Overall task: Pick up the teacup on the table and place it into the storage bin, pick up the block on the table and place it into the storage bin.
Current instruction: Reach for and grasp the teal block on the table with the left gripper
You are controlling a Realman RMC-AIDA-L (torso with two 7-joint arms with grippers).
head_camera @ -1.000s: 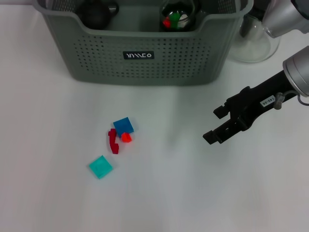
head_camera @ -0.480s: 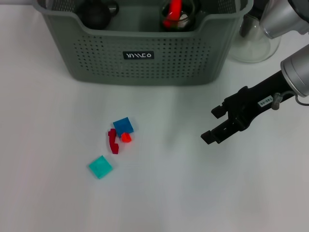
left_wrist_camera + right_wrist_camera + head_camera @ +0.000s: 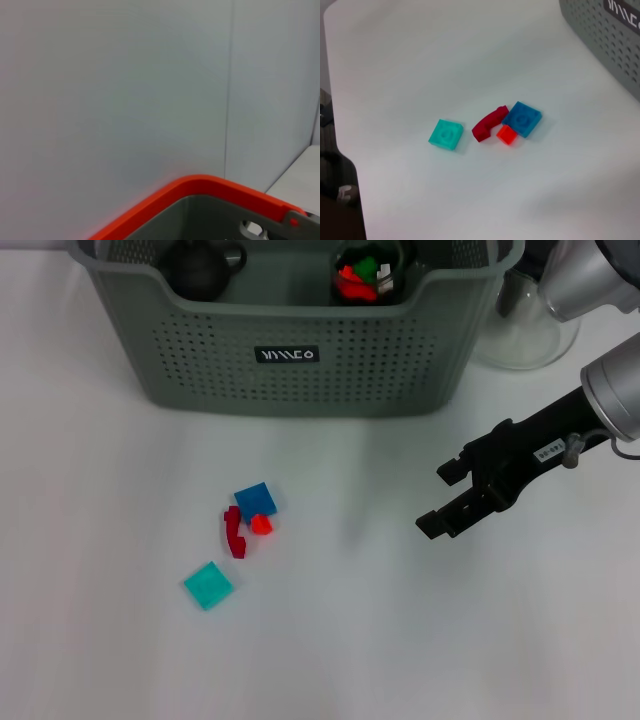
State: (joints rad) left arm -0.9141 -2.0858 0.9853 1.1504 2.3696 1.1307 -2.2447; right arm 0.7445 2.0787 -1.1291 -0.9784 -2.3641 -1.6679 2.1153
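Head view: the right pincer (image 3: 447,498) is seen hovering over the white desk (image 3: 330,640) on the robot's right, its black fingers spread apart with nothing held between them. The storage bin (image 3: 300,340) is set at the far side of the desk, and inside it a dark round pot (image 3: 197,268) and a glass teacup (image 3: 365,270) with red and green pieces in it can be made out. A clear glass vessel (image 3: 525,325) is placed just beside the bin on the right. Four blocks are grouped on the desk well to the left of the pincer: a blue block (image 3: 256,500), a small orange block (image 3: 261,524) touching it, a dark red curved piece (image 3: 235,533) alongside, and a teal block (image 3: 208,585) lying apart, nearer the robot. The left pincer is not shown in any view.
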